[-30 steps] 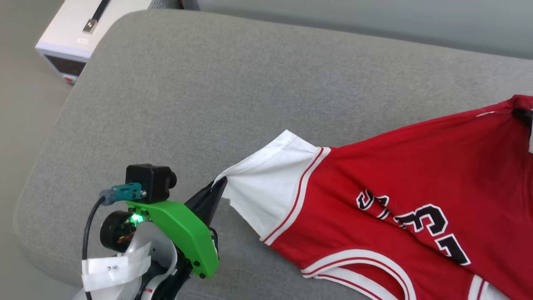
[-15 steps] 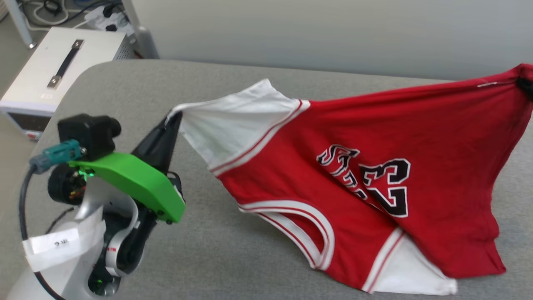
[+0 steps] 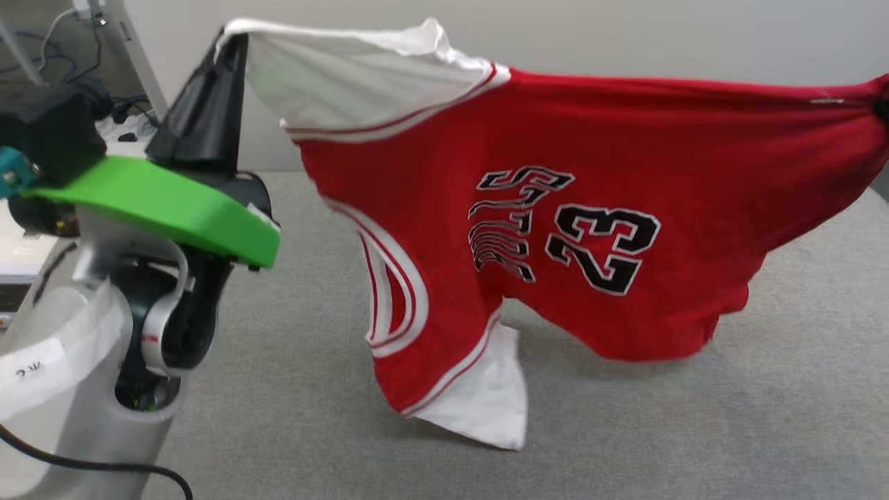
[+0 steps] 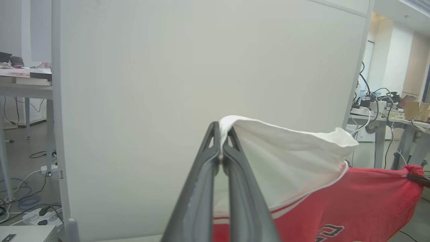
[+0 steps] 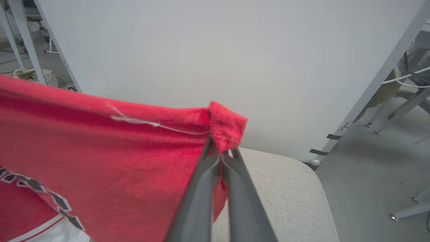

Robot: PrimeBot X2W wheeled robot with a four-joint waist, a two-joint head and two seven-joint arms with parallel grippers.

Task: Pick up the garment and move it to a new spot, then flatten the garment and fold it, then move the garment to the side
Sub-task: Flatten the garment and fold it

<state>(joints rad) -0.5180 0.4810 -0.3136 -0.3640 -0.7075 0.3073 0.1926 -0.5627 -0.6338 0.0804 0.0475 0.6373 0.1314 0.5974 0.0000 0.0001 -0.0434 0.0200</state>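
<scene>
Grey cushioned surface [image 3: 694, 430] below, pale panel [image 3: 625, 35] behind. Ten o'clock: left gripper [image 4: 220, 129] clamped tight on hem of white sleeve [image 3: 333, 76], held high. Centre: garment [image 3: 660, 153] hanging stretched between both grips, numbered face toward head camera, lowest sleeve tip [image 3: 507, 434] at six o'clock near or just touching surface, cannot tell which. Two o'clock: right gripper [image 5: 220, 151] pinching red corner of garment. Pick-up judged complete; transfer to new spot in hand; flattening, folding, moving aside outstanding.
</scene>
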